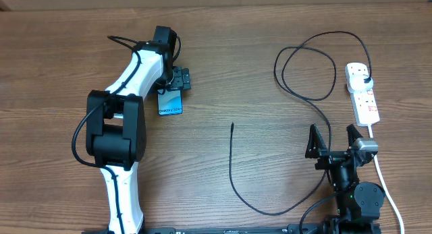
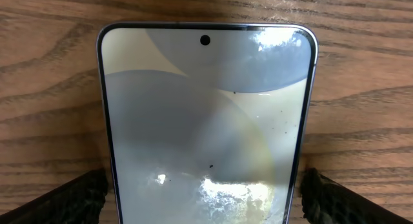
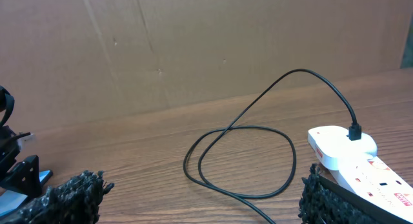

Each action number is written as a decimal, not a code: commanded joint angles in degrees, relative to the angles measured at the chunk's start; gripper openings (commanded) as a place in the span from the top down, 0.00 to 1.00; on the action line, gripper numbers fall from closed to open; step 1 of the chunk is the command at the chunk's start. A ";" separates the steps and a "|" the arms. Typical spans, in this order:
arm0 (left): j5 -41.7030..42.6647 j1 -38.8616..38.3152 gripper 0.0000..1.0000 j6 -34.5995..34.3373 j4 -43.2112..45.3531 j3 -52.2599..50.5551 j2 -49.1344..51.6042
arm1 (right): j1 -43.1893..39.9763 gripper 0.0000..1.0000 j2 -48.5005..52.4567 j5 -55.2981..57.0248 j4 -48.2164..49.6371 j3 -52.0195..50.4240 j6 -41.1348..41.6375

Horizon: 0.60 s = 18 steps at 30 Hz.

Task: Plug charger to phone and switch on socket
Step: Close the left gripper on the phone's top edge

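The phone (image 1: 171, 102) lies flat on the wooden table at the left, screen up, and fills the left wrist view (image 2: 206, 114). My left gripper (image 1: 176, 83) is open over the phone's end, one finger on each side (image 2: 205, 204), with a small gap to each edge. The charger is a thin black cable (image 1: 231, 168) with its free tip (image 1: 232, 125) lying mid-table. It loops at the back right (image 3: 258, 128), and its plug (image 1: 365, 79) sits in the white socket (image 1: 363, 94), also seen in the right wrist view (image 3: 352, 164). My right gripper (image 1: 333, 141) is open and empty (image 3: 200, 198) at the front right.
The socket's white cord (image 1: 385, 185) runs down the right side past my right arm's base. A brown cardboard wall (image 3: 193, 50) stands behind the table. The charger's slack curves across the front middle.
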 commanded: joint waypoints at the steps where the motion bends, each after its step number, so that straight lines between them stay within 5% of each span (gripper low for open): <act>1: -0.11 -0.37 0.00 1.05 -0.76 -0.57 2.34 | 0.22 0.00 -0.52 0.52 0.17 -0.61 -0.20; 18: -0.13 -0.37 0.00 0.68 -1.68 -0.57 2.34 | 0.22 0.00 -0.52 0.52 0.17 -0.61 -0.20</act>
